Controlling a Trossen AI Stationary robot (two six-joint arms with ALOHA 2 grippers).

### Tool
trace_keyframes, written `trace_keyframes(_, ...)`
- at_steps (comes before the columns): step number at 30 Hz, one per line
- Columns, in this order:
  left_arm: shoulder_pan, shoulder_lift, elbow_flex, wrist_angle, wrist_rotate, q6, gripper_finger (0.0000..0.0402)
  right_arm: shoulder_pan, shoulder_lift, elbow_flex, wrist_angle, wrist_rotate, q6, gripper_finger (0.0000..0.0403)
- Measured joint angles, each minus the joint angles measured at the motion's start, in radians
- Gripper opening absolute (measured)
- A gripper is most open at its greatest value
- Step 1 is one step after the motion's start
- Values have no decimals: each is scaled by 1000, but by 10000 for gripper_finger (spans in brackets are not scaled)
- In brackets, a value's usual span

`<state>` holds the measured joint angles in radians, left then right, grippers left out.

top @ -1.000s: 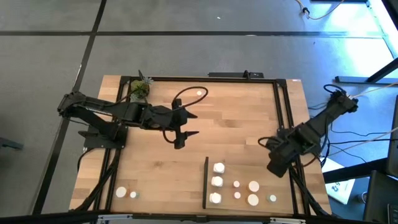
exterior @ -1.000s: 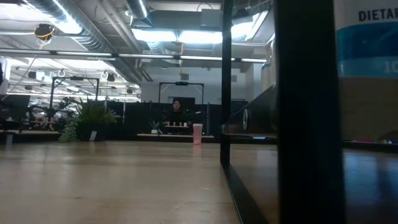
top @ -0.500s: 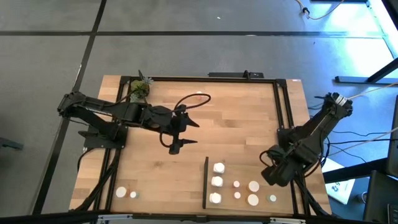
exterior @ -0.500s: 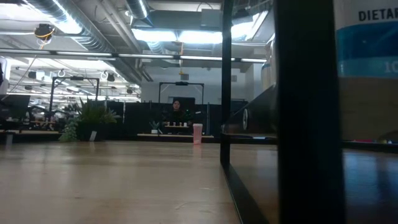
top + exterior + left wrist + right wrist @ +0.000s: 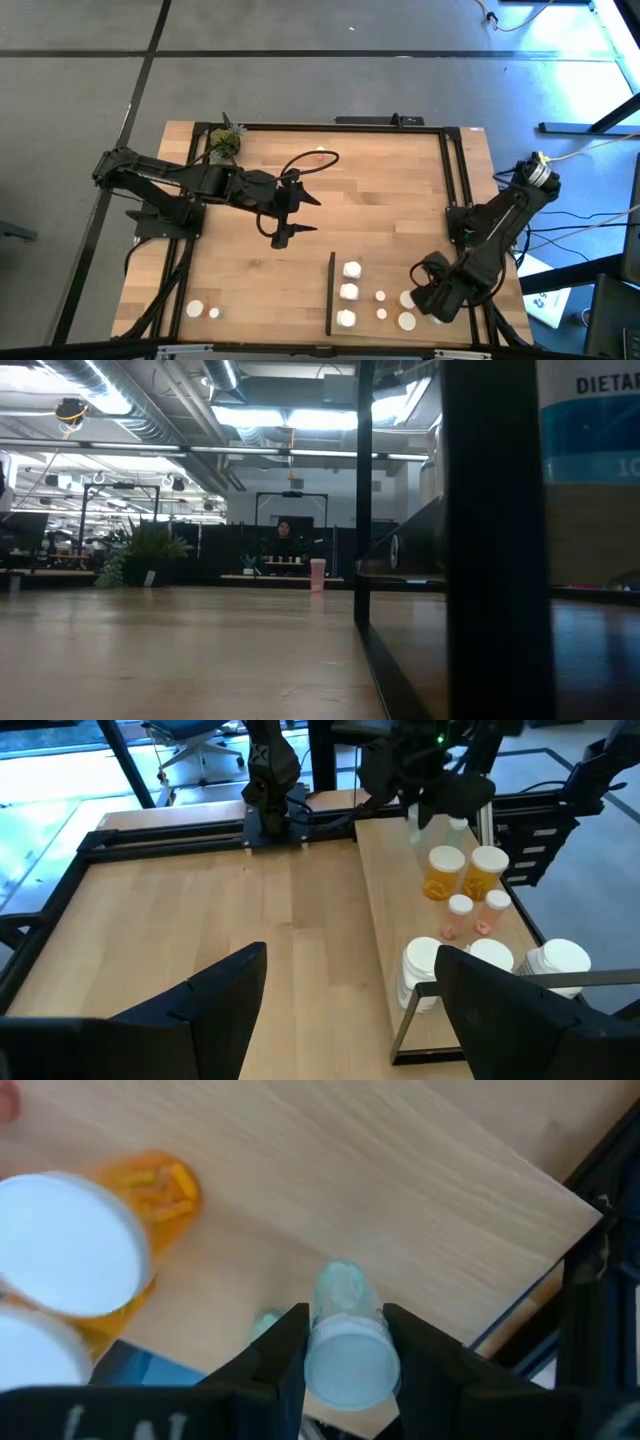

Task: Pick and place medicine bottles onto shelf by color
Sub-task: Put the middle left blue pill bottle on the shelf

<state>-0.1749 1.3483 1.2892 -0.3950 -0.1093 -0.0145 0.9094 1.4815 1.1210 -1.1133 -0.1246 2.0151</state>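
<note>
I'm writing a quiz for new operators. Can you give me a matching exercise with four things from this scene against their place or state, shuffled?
Things:
1. left hand
2. right hand
3. potted plant
4. two loose bottles

Places or states:
A. closed on a pale-capped bottle above the shelf
B. green, at a table corner
C. open, over the table's bare middle
D. standing on the table, left of the shelf's black strip

Pairs: 1-C, 2-A, 3-B, 4-D
</note>
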Motion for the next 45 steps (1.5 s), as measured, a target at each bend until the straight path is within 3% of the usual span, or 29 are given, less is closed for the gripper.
trace_keyframes(10,0,0,0,-1,0,0,284,0,60,0,28,0,-2,123)
trace_keyframes(30,0,0,0,-1,0,0,284,-1,63,0,57,1,-3,124)
trace_keyframes(45,0,0,0,-16,0,0,284,-1,62,0,55,1,-3,174)
